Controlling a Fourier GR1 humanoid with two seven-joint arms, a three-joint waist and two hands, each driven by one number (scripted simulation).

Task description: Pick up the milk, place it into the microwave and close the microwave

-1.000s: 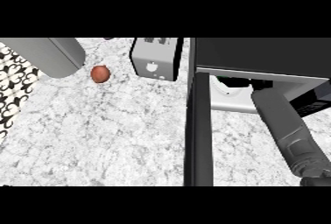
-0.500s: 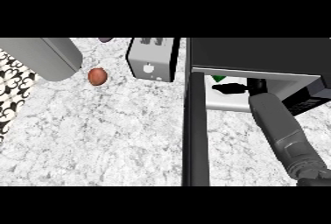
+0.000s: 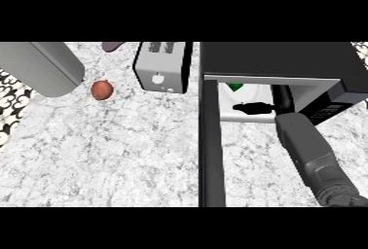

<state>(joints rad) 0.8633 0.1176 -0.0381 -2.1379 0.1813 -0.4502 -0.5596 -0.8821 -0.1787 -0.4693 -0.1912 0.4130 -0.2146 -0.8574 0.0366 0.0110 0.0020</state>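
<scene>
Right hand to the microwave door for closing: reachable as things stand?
Likely yes, once it backs out. The right hand is inside the microwave, forearm through the opening. The open door stands edge-on just left of the forearm, with nothing between them.

The microwave [image 3: 280,58] stands open at the right of the marbled counter [image 3: 108,155], its door [image 3: 212,155] swung out toward the lower edge. The right forearm extends into the cavity, where the right hand [image 3: 251,108] lies just beside the green-marked milk carton [image 3: 233,88]. To the left stand a toaster [image 3: 164,65] and a brown egg-shaped thing [image 3: 101,90].
</scene>
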